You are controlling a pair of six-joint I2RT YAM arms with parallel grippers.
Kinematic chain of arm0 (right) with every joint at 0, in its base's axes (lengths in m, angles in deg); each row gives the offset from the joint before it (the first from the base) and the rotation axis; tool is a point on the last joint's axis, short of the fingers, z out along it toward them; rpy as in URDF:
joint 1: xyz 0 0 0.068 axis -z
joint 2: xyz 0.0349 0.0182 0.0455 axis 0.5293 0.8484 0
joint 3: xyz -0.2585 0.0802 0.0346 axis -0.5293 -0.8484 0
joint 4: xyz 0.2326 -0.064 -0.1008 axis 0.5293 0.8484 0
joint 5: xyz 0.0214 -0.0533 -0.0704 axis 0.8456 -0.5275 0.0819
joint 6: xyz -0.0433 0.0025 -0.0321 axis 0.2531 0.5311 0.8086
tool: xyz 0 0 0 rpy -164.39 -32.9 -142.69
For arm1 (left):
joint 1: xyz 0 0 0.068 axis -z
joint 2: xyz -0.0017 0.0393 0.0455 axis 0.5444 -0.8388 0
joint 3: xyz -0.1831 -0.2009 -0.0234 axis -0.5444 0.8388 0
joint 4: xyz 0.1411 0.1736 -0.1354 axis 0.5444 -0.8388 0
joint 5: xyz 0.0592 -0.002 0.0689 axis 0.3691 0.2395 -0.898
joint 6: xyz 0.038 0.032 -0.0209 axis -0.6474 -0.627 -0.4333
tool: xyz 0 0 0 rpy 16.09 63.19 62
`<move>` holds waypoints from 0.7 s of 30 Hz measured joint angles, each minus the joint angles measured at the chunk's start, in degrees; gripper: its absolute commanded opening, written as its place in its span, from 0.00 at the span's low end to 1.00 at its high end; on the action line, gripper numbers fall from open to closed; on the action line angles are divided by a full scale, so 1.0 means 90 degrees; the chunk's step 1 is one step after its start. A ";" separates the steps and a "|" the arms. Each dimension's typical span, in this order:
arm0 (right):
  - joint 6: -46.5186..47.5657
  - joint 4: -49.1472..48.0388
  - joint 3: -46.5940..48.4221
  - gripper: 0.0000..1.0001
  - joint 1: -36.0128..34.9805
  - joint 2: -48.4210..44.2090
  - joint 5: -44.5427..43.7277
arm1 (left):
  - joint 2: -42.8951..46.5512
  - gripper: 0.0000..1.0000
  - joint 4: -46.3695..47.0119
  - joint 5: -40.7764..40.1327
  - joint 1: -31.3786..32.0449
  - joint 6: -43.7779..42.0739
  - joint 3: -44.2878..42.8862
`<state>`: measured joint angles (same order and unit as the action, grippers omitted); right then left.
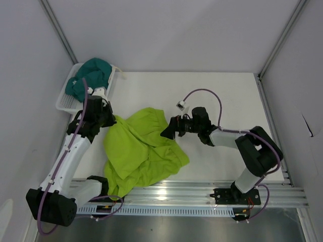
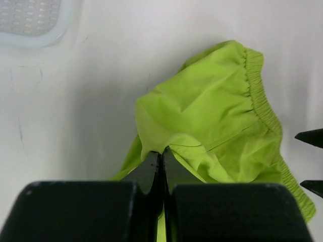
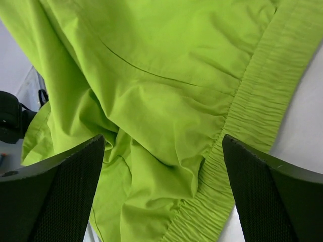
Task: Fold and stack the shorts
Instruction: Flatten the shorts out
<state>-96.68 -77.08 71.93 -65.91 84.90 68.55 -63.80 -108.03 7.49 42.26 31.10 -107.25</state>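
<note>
The lime green shorts (image 1: 141, 151) lie crumpled on the white table between my arms. My left gripper (image 1: 112, 119) is shut on a fold at their left edge; in the left wrist view its jaws pinch the green fabric (image 2: 212, 116) at the tips (image 2: 162, 154). My right gripper (image 1: 169, 132) is open, hovering over the shorts' right side; its wrist view shows the cloth and elastic waistband (image 3: 252, 116) between the spread fingers (image 3: 60, 186). The dark teal shorts (image 1: 91, 75) are bunched in the white basket at the back left.
The white mesh basket (image 1: 65, 103) stands at the table's back left, and its corner shows in the left wrist view (image 2: 30, 22). Grey walls enclose the table. A metal rail (image 1: 202, 194) runs along the near edge.
</note>
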 measured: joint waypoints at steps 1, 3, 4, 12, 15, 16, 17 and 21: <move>-0.0126 0.0010 0.0104 0.99 0.0019 0.0202 0.0131 | -0.0017 0.00 -0.0039 -0.0032 0.0000 -0.0046 0.0002; -0.0328 0.0015 0.0257 0.98 0.0104 0.0554 0.0345 | -0.0027 0.00 -0.0097 -0.0092 0.0000 -0.0146 0.0044; -0.0442 0.0019 0.0294 0.98 0.0175 0.0695 0.0437 | -0.0022 0.00 -0.0117 -0.0126 0.0000 -0.0194 0.0080; -0.0687 0.0430 0.0325 1.00 0.0605 0.0867 0.0478 | 0.0027 0.00 -0.0221 -0.0359 0.0000 -0.0420 0.0423; -0.0765 0.0508 0.0432 0.99 0.0721 0.1056 0.0510 | 0.0046 0.00 -0.0231 -0.0369 0.0000 -0.0427 0.0461; -0.0806 0.0544 0.0500 0.99 0.0750 0.1175 0.0515 | 0.0049 0.00 -0.0231 -0.0367 0.0000 -0.0427 0.0471; -0.0828 0.0590 0.0566 0.98 0.0770 0.1304 0.0517 | 0.0049 0.00 -0.0231 -0.0367 0.0000 -0.0427 0.0478; -0.1008 0.0527 0.0865 0.96 0.0811 0.1722 0.0719 | 0.0051 0.00 -0.0228 -0.0369 0.0000 -0.0430 0.0529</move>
<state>-105.75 -72.34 79.71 -58.61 100.39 75.02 -63.34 -110.08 4.17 42.26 27.23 -102.48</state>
